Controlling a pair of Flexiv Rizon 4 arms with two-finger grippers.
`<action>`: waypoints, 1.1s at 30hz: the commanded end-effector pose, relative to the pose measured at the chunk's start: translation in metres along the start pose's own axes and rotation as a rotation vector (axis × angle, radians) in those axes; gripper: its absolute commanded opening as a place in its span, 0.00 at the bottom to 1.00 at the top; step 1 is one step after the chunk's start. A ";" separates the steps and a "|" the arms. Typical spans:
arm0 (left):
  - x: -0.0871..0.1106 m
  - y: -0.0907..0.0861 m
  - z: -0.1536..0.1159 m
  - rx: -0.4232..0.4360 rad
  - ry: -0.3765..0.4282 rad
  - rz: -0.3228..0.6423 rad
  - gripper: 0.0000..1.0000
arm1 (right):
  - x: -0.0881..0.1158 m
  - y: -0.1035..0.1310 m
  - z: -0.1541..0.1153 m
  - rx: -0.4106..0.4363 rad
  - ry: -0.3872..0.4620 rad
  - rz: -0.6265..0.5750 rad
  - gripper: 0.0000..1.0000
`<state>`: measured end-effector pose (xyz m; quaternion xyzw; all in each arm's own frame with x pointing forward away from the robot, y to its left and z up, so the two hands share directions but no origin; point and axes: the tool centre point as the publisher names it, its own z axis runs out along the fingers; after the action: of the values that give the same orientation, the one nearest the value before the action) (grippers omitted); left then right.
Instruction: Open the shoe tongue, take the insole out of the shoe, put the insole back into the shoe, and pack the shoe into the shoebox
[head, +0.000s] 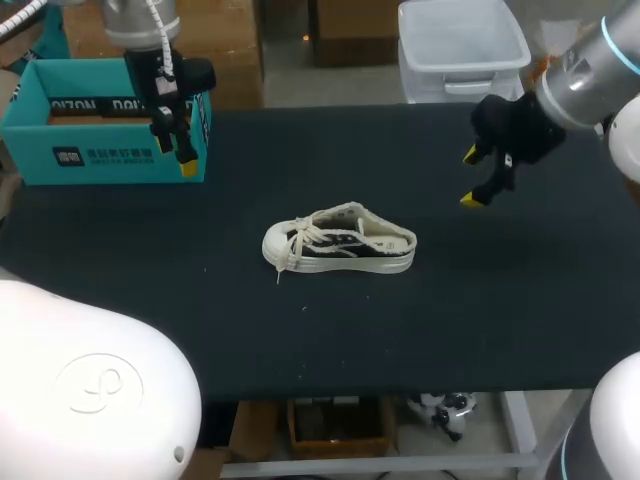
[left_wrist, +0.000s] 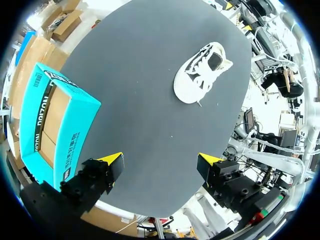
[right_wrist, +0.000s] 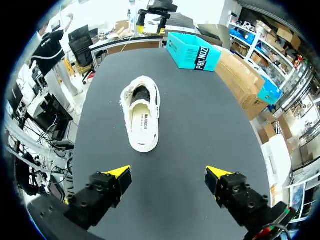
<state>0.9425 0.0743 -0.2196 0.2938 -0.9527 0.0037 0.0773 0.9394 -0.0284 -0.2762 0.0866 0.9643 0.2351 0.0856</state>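
Observation:
A white and black canvas shoe (head: 338, 243) lies on its sole in the middle of the black table, toe toward my left. A pale insole (right_wrist: 143, 121) shows inside it. The teal shoebox (head: 105, 125) stands open at the back left. My left gripper (head: 176, 148) hangs open above the table beside the box, far from the shoe (left_wrist: 202, 74). My right gripper (head: 474, 178) is open in the air at the back right of the shoe (right_wrist: 141, 114), heel side. In the right wrist view the shoebox (right_wrist: 194, 51) lies beyond the shoe. Nothing is between either pair of fingers.
The black table (head: 330, 340) runs wide around the shoe. A pale plastic bin (head: 462, 46) stands beyond the table's far edge. In the left wrist view the shoebox (left_wrist: 56, 127) is close beside my left gripper (left_wrist: 160, 165).

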 end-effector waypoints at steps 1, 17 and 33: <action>0.001 0.001 0.000 0.002 -0.003 -0.001 1.00 | 0.001 0.002 0.005 0.002 0.008 0.011 1.00; 0.047 -0.026 0.016 0.031 0.081 -0.403 1.00 | 0.044 0.009 0.064 -0.106 0.079 0.062 1.00; 0.072 -0.056 0.041 -0.019 0.111 -0.424 1.00 | 0.065 0.012 0.117 -0.212 0.138 0.086 1.00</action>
<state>0.9064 -0.0078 -0.2482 0.4865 -0.8636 0.0043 0.1325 0.9017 0.0470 -0.3680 0.1024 0.9379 0.3313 0.0122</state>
